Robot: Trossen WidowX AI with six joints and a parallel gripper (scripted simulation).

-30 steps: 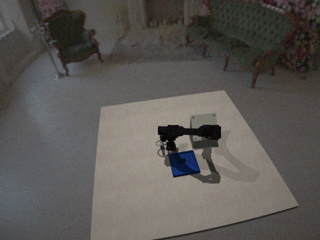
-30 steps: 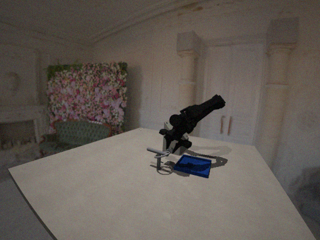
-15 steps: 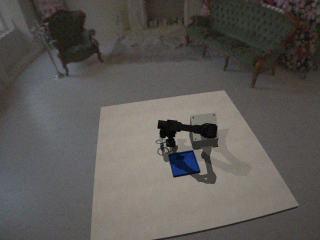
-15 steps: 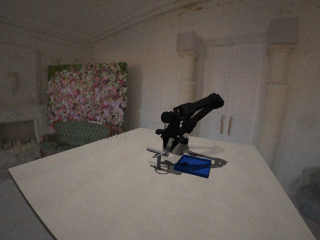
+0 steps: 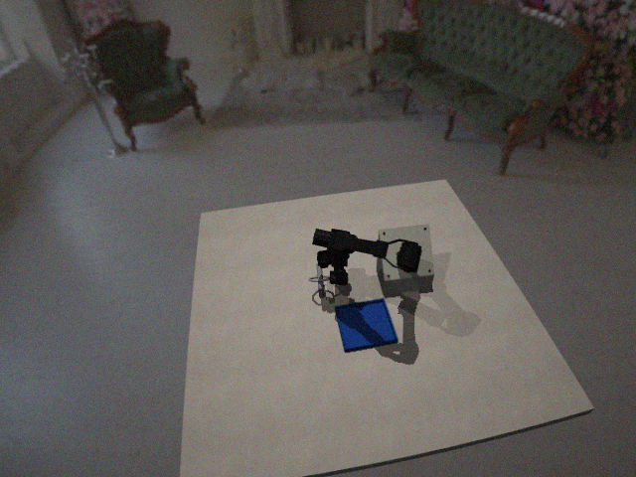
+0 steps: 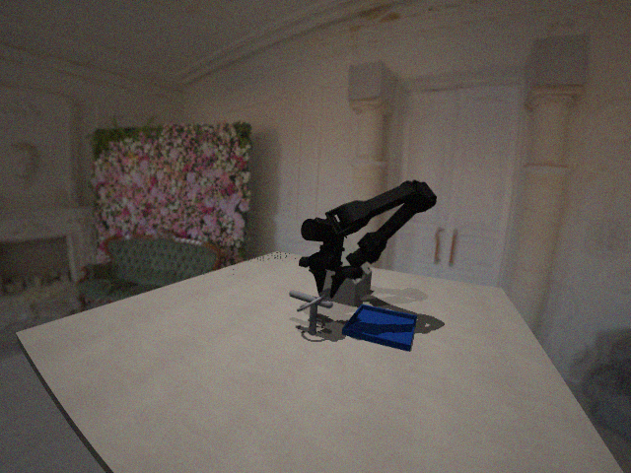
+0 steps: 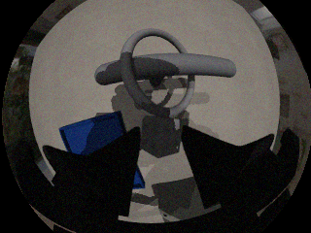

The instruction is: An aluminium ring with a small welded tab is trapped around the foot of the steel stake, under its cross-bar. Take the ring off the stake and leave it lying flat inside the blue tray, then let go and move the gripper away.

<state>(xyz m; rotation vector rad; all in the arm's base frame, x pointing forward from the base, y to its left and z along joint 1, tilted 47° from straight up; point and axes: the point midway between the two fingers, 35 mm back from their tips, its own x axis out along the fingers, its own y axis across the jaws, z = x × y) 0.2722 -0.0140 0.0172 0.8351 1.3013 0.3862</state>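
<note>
The gripper (image 5: 329, 279) (image 6: 326, 295) (image 7: 159, 131) is partly open, its fingers standing at a middle opening, and between them it has hold of the small tab (image 7: 160, 137) of the metal ring (image 5: 318, 281) (image 6: 306, 305) (image 7: 127, 73). The ring is up from the table (image 5: 266, 385) (image 6: 285, 397) (image 7: 63, 63), at the height of the cross-bar (image 6: 301, 295) (image 7: 209, 65), and it is not free from it: in the wrist view one side of the ring passes over the bar, and the opposite side goes under it, so the bar goes through the ring. The exterior view shows the ring tilted, not flat. If the ring is touching the bar, I cannot tell. The stake (image 5: 322, 292) (image 6: 312, 323) stands upright on the table, and its foot is inside a thin round shadow. The arm (image 5: 367, 246) (image 6: 380, 201) reaches out from the grey base box (image 5: 423, 231) (image 6: 356, 293), and the gripper points downward, just beside the cross-bar. The blue tray (image 5: 366, 324) (image 6: 382, 325) (image 7: 94, 133) lies flat on the table near the stake, apart from it, with a dark shadow of the arm across its bottom. The ring is outside of this tray.
</note>
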